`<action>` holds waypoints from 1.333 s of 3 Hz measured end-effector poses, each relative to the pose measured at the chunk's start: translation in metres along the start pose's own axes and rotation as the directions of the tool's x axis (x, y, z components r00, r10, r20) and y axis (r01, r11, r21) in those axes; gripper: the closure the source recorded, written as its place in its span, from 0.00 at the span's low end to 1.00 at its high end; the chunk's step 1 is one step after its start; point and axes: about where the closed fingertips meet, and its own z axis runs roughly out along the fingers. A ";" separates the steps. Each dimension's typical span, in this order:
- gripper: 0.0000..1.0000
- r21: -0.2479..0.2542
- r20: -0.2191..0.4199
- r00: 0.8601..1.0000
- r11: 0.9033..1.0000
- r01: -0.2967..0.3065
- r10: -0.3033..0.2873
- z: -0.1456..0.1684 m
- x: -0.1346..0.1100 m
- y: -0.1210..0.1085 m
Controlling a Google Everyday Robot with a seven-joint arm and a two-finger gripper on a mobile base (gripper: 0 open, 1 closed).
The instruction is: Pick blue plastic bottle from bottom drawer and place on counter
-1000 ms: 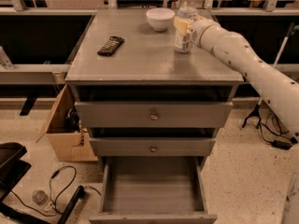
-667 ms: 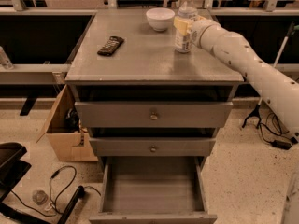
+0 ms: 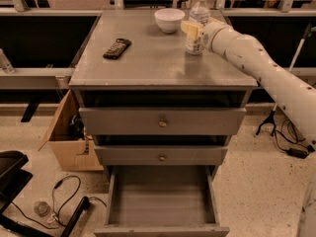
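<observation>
The blue plastic bottle (image 3: 199, 13) stands upright on the counter (image 3: 153, 60) near its back right corner, white cap on top. My gripper (image 3: 194, 31) reaches in from the right and is open at the bottle's body, one yellowish finger (image 3: 189, 28) showing on its left side. The bottom drawer (image 3: 162, 196) is pulled open below, and its flat grey inside holds nothing.
A white bowl (image 3: 169, 19) sits just left of the bottle. A black remote (image 3: 117, 48) lies on the counter's left part. The two upper drawers (image 3: 162, 122) are partly open. A cardboard box (image 3: 66, 135), cables (image 3: 64, 194) and a black object (image 3: 10, 174) are on the floor at left.
</observation>
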 end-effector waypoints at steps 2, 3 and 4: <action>0.00 -0.001 -0.002 1.000 1.000 0.004 -0.004 0.000 -0.001 0.001; 0.00 -0.042 -0.070 0.991 0.993 0.108 -0.110 -0.005 -0.031 0.020; 0.00 -0.120 -0.212 0.910 0.933 0.339 -0.357 -0.032 -0.104 0.084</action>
